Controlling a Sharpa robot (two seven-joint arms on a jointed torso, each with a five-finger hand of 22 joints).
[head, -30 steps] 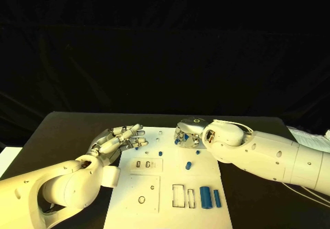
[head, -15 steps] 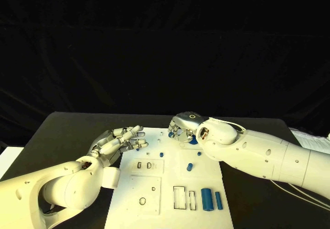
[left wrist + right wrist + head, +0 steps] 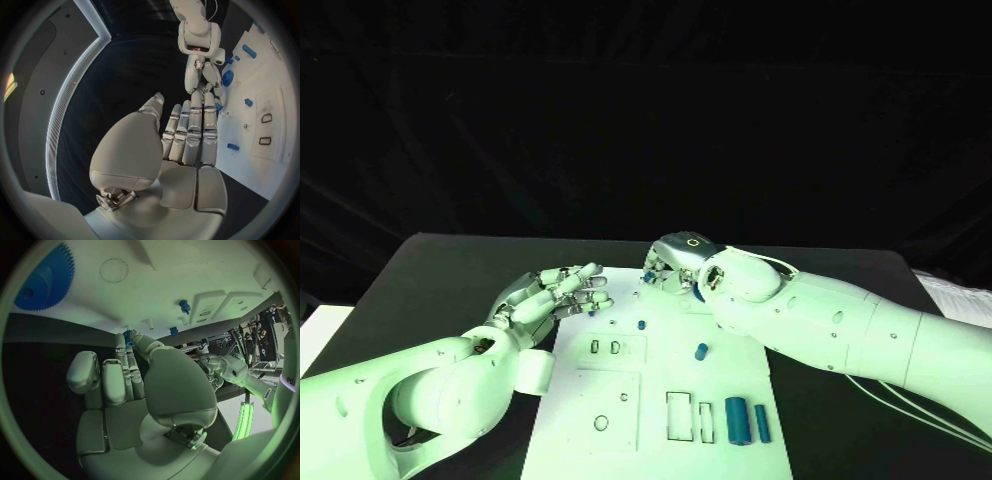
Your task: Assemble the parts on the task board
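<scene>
Our right hand (image 3: pixel 678 268) hovers over the far end of the white board (image 3: pixel 733 375), fingers curled in, and the right wrist view shows a small blue piece (image 3: pixel 129 336) pinched at its fingertips. From the board's centre, that hand sits at about twelve o'clock. Our left hand (image 3: pixel 557 294) floats at roughly ten o'clock, beside the board's left edge, fingers straight and close together, holding nothing.

We judge the job well short of finished. Two blue bars (image 3: pixel 746 420) lie loose near five o'clock, beside empty rectangular slots (image 3: pixel 688 416). A short blue peg (image 3: pixel 701 351) rests near the centre, another small peg (image 3: pixel 642 324) toward eleven o'clock. A blue gear (image 3: pixel 44 279) lies at the far end, close to the right hand. Whether any of these are properly seated, we cannot tell.
</scene>
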